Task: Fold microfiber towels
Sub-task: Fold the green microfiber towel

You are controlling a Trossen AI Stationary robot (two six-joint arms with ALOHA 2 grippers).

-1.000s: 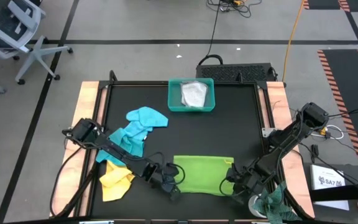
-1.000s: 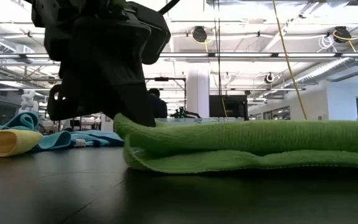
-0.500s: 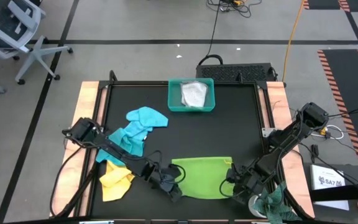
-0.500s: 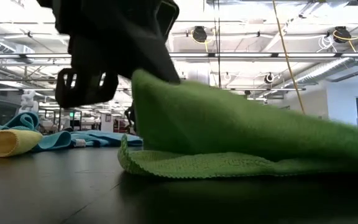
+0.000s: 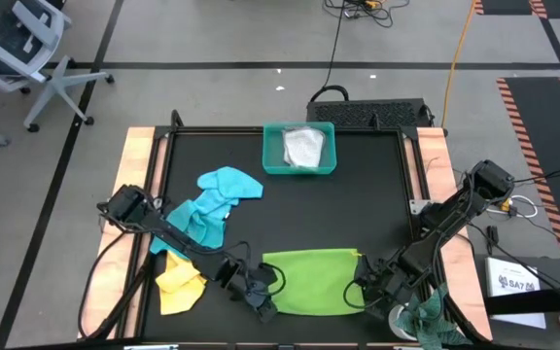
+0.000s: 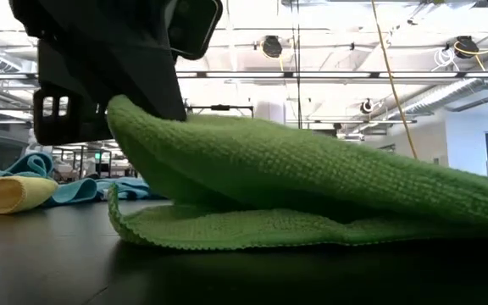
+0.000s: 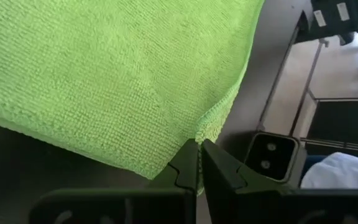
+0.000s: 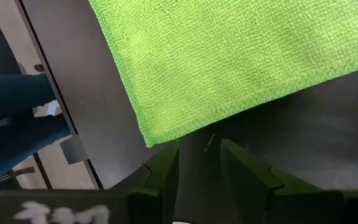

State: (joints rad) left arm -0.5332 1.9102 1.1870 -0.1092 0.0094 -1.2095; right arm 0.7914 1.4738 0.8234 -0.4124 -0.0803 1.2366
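Your green towel (image 5: 307, 282) lies folded at the table's (image 5: 377, 194) six o'clock edge, its left end lifted off the surface. The left gripper (image 5: 261, 297) is clamped on that end's corner at about seven o'clock; the right gripper (image 5: 366, 288) sits at the towel's right edge near five o'clock, fingers apart and holding nothing. The blue towels (image 5: 212, 204) and yellow towel (image 5: 180, 277) lie toward nine o'clock, and the tray (image 5: 273, 146) with a grey cloth (image 5: 302, 148) sits at twelve.

A black table top (image 5: 377, 194) with pale wooden side edges carries everything. A teal tray (image 5: 299, 150) sits at its far middle, holding what looks like a pale grey cloth. Turquoise and blue towels (image 5: 212, 204) lie bunched at the left, a yellow towel (image 5: 178, 277) nearer, and a lime green towel (image 5: 309, 282) at the middle of the near edge.
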